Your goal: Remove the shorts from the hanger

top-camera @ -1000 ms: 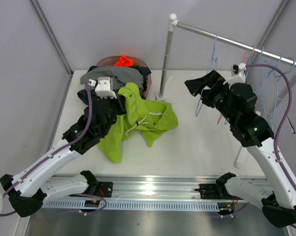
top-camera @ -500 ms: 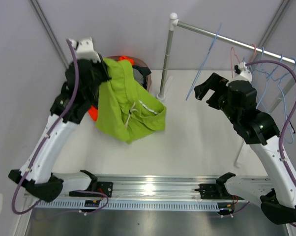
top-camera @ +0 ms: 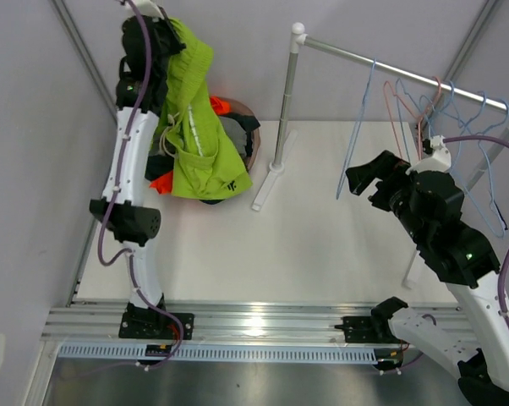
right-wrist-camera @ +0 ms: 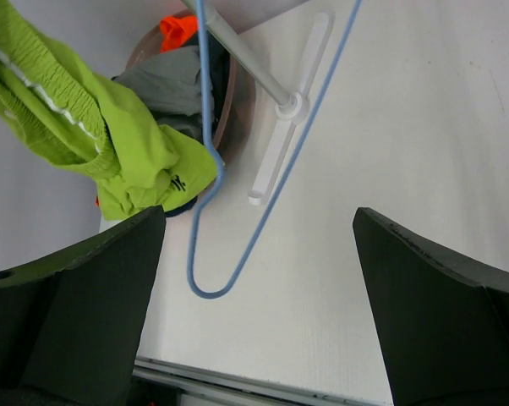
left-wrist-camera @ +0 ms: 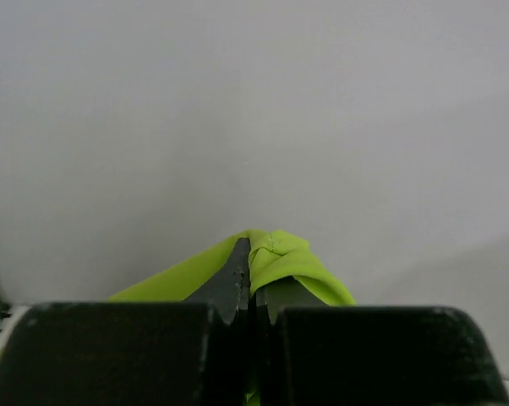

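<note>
My left gripper (top-camera: 172,27) is raised high at the back left, shut on the lime green shorts (top-camera: 197,127), which hang down over the basket. In the left wrist view the jaws pinch a fold of the green shorts (left-wrist-camera: 276,254). The green shorts (right-wrist-camera: 94,144) also show in the right wrist view. Orange (top-camera: 219,105), grey and dark shorts (top-camera: 238,128) lie in the basket (top-camera: 253,144). My right gripper (top-camera: 366,176) is open and empty, right of a bare blue hanger (top-camera: 358,127) on the rail (top-camera: 390,68). That hanger (right-wrist-camera: 238,211) hangs in front of the right wrist camera.
The rack's post (top-camera: 287,93) stands on a white foot (top-camera: 268,179) beside the basket. Several bare blue and pink hangers (top-camera: 457,118) hang at the rail's right end. White table (top-camera: 305,237) lies between the arms.
My left arm has swung up and back with the green shorts, lifting them off the table to hang over the basket. My right gripper has pulled back from the blue hanger, which stays on the rail.
</note>
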